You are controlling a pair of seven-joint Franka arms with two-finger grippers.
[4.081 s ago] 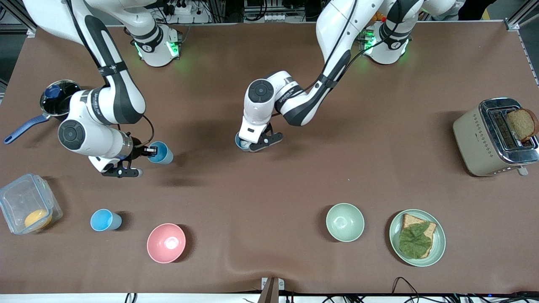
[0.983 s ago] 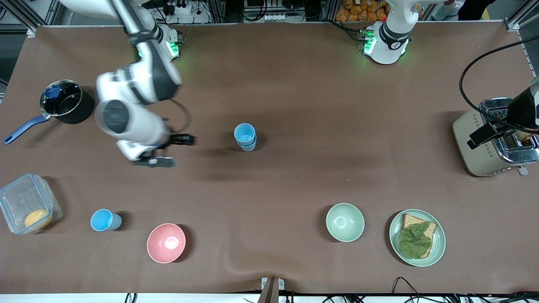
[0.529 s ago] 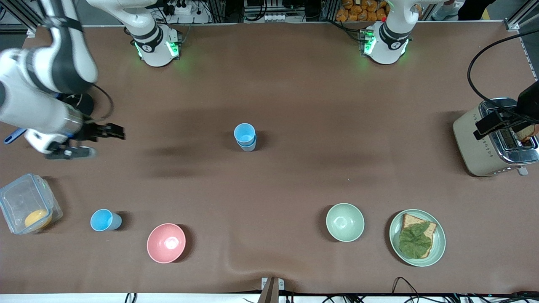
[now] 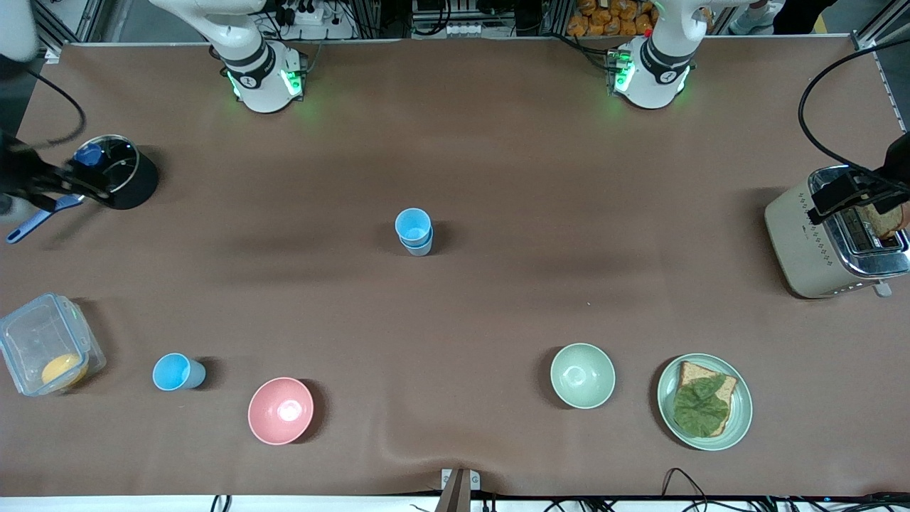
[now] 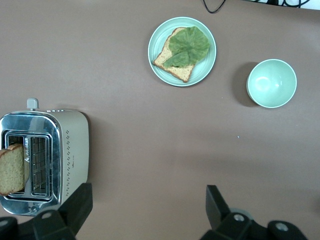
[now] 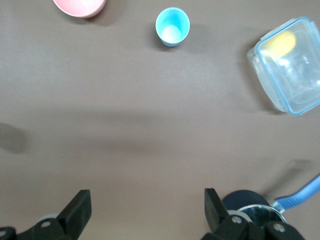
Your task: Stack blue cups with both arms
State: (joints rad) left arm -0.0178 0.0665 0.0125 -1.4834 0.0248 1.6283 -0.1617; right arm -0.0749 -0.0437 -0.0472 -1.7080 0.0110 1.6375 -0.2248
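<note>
Right gripper (image 4: 43, 186), fingers spread wide over the saucepan (image 4: 114, 173), sits closer to the lone blue cup (image 4: 178, 372); left gripper (image 4: 849, 193), also spread, hangs above the toaster (image 4: 817, 235).

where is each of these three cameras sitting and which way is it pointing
Front view: high across the table, facing both arm bases, over the two stacked light-blue plastic cups at mid-table.
Left wrist view: on the left arm, looking straight down; the open left tool frames the beige metal toaster and pale green bowl.
Right wrist view: on the right arm, looking down; the open right tool frames the single light-blue cup.
Shared: front and left wrist views both show the toaster and green bowl.
</note>
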